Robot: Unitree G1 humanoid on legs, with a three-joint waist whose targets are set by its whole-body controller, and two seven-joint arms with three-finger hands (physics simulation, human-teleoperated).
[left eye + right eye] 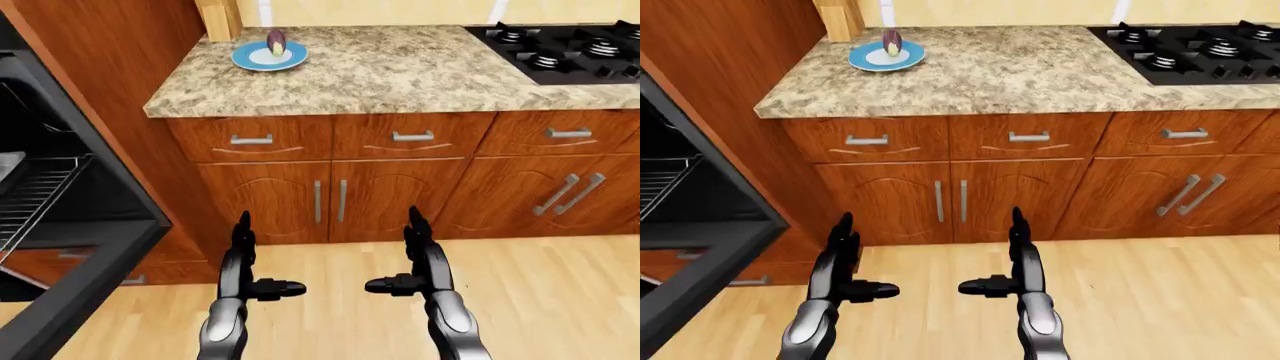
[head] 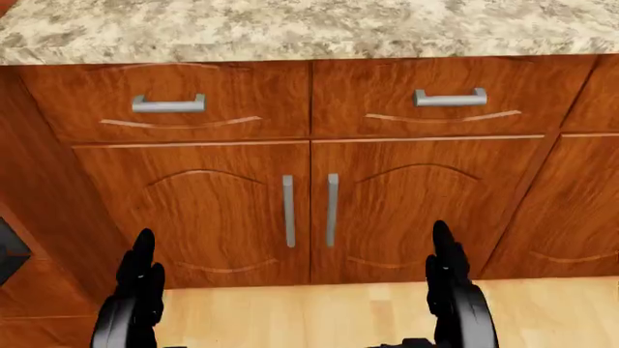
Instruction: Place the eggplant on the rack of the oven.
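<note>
Nothing picked up yet: the robot stands facing the cabinets, both hands low and empty.

The small dark-purple eggplant (image 1: 276,41) sits on a round blue plate (image 1: 268,56) at the far left corner of the speckled granite counter (image 1: 400,75), well apart from the black three-fingered left hand (image 1: 245,262) and right hand (image 1: 420,259), both spread open with thumbs pointing inward, holding nothing. At the left edge the black oven's door (image 1: 90,277) hangs open and its wire rack (image 1: 35,196) shows inside. I'd judge this the approach stage; next it must step closer and raise a hand to the plate.
</note>
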